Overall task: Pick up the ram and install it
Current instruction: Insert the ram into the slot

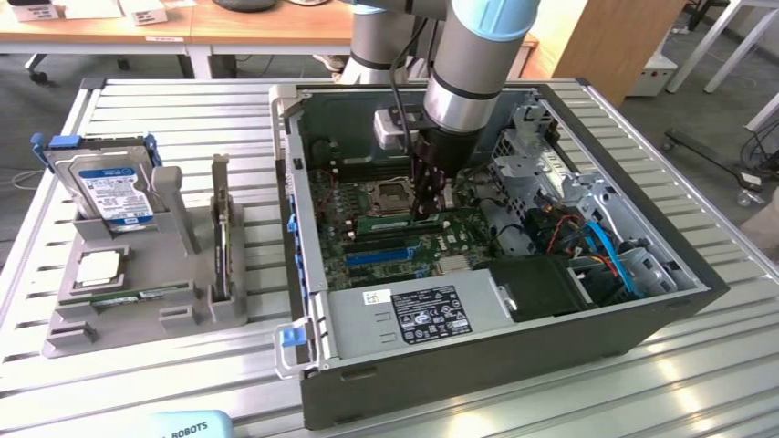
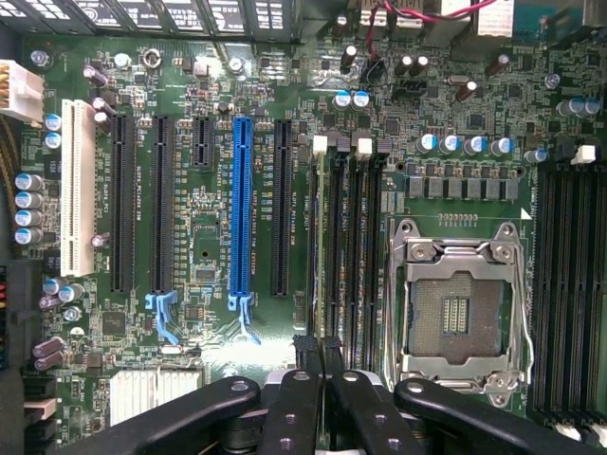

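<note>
1. The end effector (image 1: pixel 429 205) is down inside the open computer case (image 1: pixel 402 388), over the motherboard (image 2: pixel 190 246) beside the empty CPU socket (image 1: pixel 392 193).
2. Its fingers are drawn almost fully together. In the wrist view the tips sit at one end of a bank of memory slots (image 2: pixel 358 237).
3. The ram (image 2: pixel 318 237) shows edge-on as a thin green strip along the slot nearest the black expansion slots. In the exterior view it is a pale green bar (image 1: pixel 385 222) just below the socket.
4. I cannot tell whether the tips pinch the stick's end or only rest on it.
5. Judgement: the arm stands near vertical because the slot takes the stick straight down, edge first. The narrow finger gap suits so thin a board.
6. The neighbouring memory slots look empty. White latches (image 2: pixel 320 144) mark their far ends.
7. Crowding: the socket frame (image 2: pixel 460 303) is just beside the slots, and the blue expansion slot (image 2: pixel 242 209) lies on the other side.
8. The power supply (image 1: pixel 414 315), the blue cables (image 1: pixel 608 251) and the drive cage (image 1: pixel 535 146) crowd the case, though none lies over the slots.
9. On the slatted metal table, just left of the case, a grey fixture (image 1: pixel 73 342) holds a blue-labelled hard drive (image 1: pixel 112 187), a square silver processor (image 1: pixel 100 267) and a second green stick (image 1: pixel 137 295) lying flat.
</note>
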`<action>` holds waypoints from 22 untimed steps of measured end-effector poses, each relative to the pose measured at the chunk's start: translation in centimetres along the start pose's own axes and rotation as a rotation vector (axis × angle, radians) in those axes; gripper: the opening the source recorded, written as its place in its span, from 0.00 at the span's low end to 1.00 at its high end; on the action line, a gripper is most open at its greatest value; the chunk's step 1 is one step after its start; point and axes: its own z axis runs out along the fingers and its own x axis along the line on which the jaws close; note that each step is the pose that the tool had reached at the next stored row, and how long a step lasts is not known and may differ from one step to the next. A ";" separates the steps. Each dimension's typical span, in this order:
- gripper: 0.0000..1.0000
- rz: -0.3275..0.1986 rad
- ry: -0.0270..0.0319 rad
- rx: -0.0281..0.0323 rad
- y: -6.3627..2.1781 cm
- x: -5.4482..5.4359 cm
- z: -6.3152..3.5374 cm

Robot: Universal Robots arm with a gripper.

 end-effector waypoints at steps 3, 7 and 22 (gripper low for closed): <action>0.12 0.000 0.0003 -0.0001 0.00 0.0 0.01; 0.12 0.000 0.0001 -0.0001 0.00 0.0 0.03; 0.12 0.002 0.0002 0.0000 0.09 0.1 0.15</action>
